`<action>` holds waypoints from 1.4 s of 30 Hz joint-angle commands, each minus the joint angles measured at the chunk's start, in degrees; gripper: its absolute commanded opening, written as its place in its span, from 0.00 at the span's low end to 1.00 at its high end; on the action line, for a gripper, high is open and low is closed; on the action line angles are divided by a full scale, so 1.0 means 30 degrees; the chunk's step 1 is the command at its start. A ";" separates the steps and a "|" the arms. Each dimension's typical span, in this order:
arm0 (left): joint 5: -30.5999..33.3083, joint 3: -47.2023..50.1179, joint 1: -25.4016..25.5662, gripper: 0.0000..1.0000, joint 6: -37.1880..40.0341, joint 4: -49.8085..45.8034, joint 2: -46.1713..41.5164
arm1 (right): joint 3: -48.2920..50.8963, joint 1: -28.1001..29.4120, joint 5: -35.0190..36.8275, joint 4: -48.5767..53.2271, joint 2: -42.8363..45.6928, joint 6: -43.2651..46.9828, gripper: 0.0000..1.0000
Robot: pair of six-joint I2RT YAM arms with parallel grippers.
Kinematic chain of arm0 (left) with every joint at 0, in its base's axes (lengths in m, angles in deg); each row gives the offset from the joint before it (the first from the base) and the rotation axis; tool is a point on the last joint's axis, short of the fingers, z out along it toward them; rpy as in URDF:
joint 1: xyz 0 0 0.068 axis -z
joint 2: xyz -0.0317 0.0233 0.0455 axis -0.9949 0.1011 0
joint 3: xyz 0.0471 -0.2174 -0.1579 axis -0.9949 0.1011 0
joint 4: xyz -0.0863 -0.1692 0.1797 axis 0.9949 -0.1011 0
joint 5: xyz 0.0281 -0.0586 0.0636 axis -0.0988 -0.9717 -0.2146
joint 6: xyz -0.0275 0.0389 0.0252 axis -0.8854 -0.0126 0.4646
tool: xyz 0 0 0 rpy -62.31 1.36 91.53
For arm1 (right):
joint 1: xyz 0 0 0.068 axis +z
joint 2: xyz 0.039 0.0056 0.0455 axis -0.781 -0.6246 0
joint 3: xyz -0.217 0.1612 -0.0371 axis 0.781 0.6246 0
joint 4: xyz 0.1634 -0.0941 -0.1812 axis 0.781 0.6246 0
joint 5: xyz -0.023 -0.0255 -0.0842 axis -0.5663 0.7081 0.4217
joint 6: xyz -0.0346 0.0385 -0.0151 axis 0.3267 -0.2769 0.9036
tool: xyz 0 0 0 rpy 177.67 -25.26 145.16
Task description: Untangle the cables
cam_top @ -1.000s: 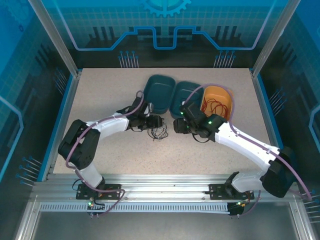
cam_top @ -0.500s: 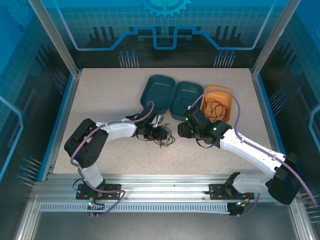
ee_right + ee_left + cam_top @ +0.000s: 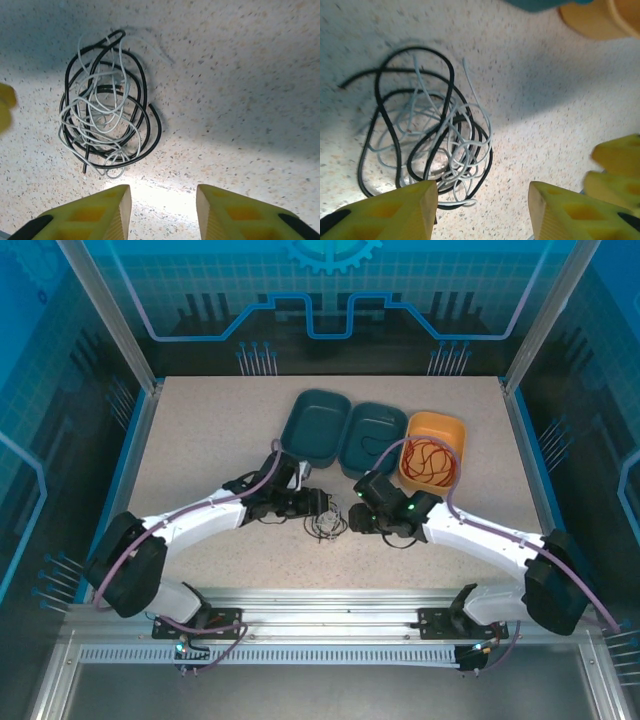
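Note:
A black cable [image 3: 159, 131] and a white cable [image 3: 101, 111] lie knotted together in one loose tangle [image 3: 326, 527] on the speckled table. The red cable [image 3: 432, 461] sits coiled in the orange tray [image 3: 440, 424]. My left gripper [image 3: 320, 502] hovers just left of and behind the tangle, open, with nothing between its yellow fingers [image 3: 395, 210]; the tangle [image 3: 427, 140] reaches its left fingertip. My right gripper [image 3: 357, 517] is just right of the tangle, also open and empty [image 3: 162, 212], the pile up and to its left.
Two teal trays [image 3: 318, 400] [image 3: 376, 411] stand side by side behind the grippers, left of the orange tray. The right gripper's yellow fingers [image 3: 615, 170] show at the right edge of the left wrist view. Aluminium rails run along the table's near edge.
The left arm's elbow has swung out to the left and the right gripper has moved lower and toward the front edge. The tangle now lies slightly nearer the front edge, between the two grippers.

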 commanded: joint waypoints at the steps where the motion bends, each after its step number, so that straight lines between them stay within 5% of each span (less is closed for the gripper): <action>1: 0.1528 0.0439 -0.0767 0.54 -0.0685 -0.1059 -0.0294 | -0.0180 0.0356 -0.0159 -0.0452 -0.0899 -0.1345 0.37; 23: 0.0303 0.0302 -0.1646 0.28 0.0575 -0.1867 0.3050 | -0.3196 0.0413 -0.0431 -0.0228 -0.3235 -0.0531 0.35; 37: -0.0526 0.0540 -0.0970 0.32 0.0471 -0.1461 0.3824 | -0.4985 0.0804 -0.0367 0.0290 -0.4766 0.0089 0.36; 42: -0.0390 0.0433 -0.0908 0.31 0.0344 -0.1323 0.4469 | -0.5839 0.0939 -0.0136 0.0728 -0.5608 0.0313 0.43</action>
